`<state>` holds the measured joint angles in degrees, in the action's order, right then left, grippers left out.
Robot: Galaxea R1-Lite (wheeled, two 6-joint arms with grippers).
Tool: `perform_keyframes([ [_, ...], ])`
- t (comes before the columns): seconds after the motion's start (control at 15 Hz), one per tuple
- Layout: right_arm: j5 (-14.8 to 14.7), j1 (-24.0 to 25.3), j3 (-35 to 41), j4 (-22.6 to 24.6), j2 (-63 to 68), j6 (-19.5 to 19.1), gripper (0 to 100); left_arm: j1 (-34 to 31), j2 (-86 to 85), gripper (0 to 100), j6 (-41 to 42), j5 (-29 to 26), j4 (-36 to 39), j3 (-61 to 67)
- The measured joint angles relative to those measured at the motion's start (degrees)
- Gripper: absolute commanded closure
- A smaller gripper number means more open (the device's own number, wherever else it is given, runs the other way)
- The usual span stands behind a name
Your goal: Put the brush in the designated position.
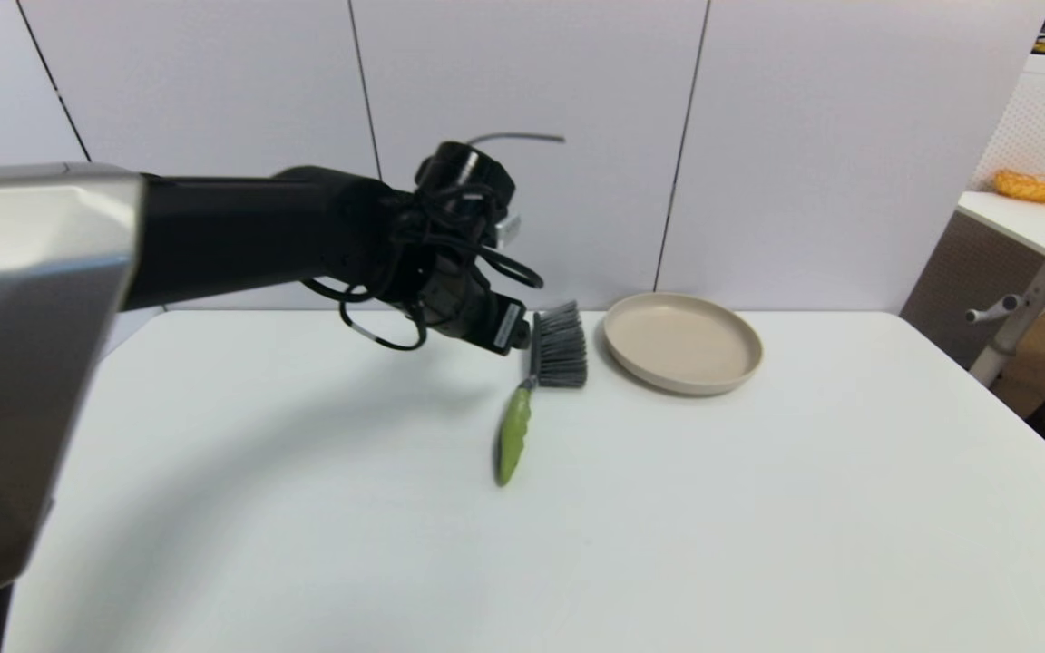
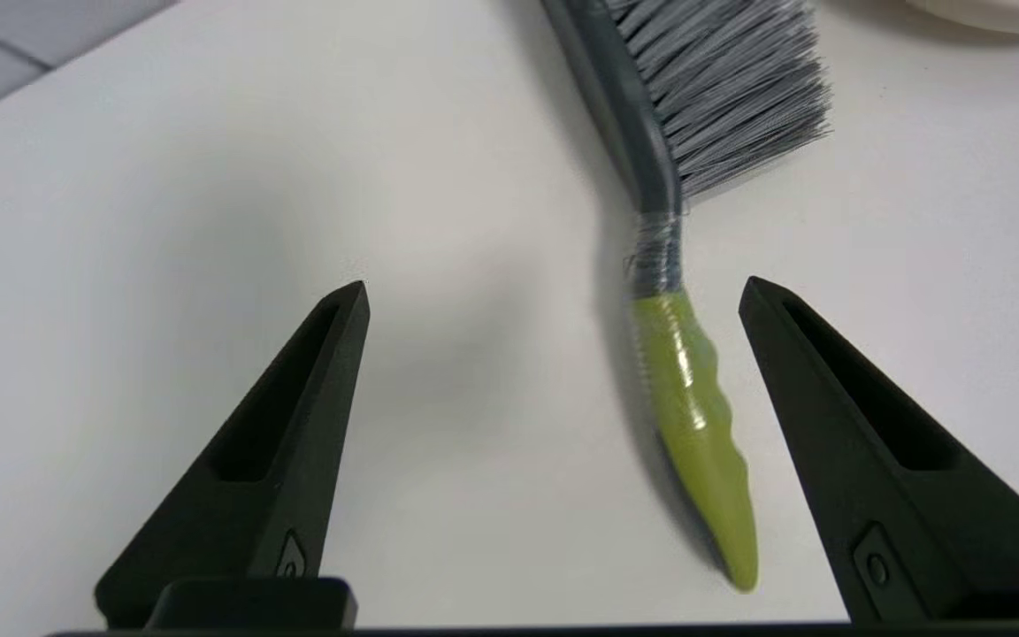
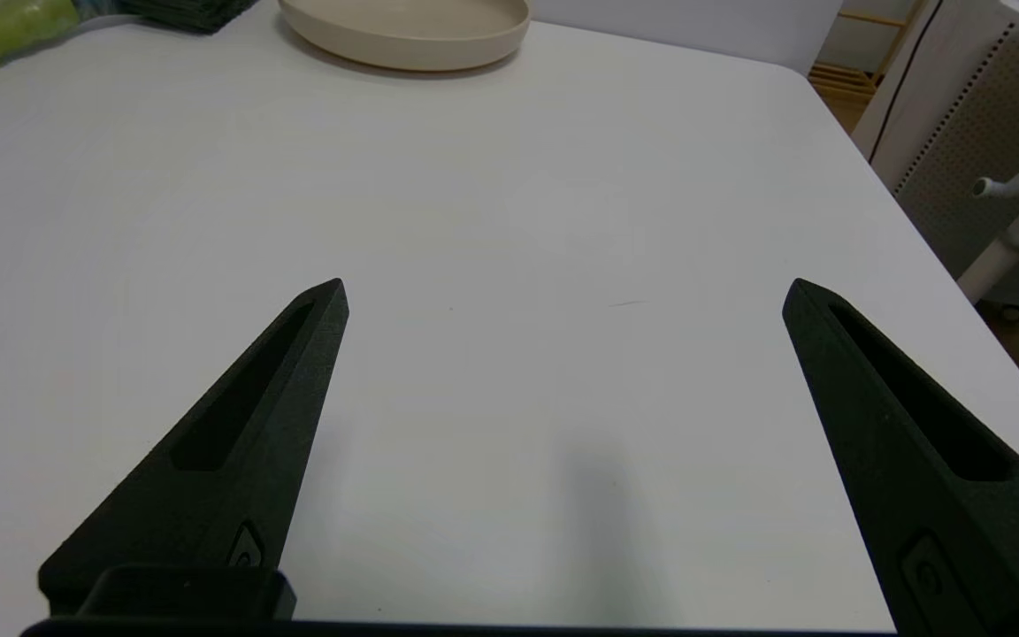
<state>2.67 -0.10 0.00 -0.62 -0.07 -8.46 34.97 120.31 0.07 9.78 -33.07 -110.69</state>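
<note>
Wide bare stretch of white table (image 1: pixel 323 508) along the near side and to the robot's right, open to approach. Toward the far middle, brush (image 1: pixel 536 390) lying flat, bristles just beside beige plate (image 1: pixel 682 343), leaving only a narrow gap there. Left gripper (image 2: pixel 554 287) above the table, spread wide, green handle lying on the table well below its fingers (image 2: pixel 297 416).
</note>
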Motion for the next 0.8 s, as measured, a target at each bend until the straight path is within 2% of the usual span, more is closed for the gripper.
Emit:
perform_keyframes([
  [0.27, 0.0, 0.0, 0.0, 0.0, 0.0, 0.0, 0, -3.8, -13.8, 0, 0.6, 1.1, -0.7, 8.0],
  [0.47, 0.0, 0.0, 0.0, 0.0, 0.0, 0.0, 0, -8.9, -26.3, 0, 3.2, 1.2, 0.1, 18.8],
  [0.8, 0.0, 0.0, 0.0, 0.0, 0.0, 0.0, 0, -15.9, -48.2, 0, 5.0, 0.9, 10.2, 43.4],
])
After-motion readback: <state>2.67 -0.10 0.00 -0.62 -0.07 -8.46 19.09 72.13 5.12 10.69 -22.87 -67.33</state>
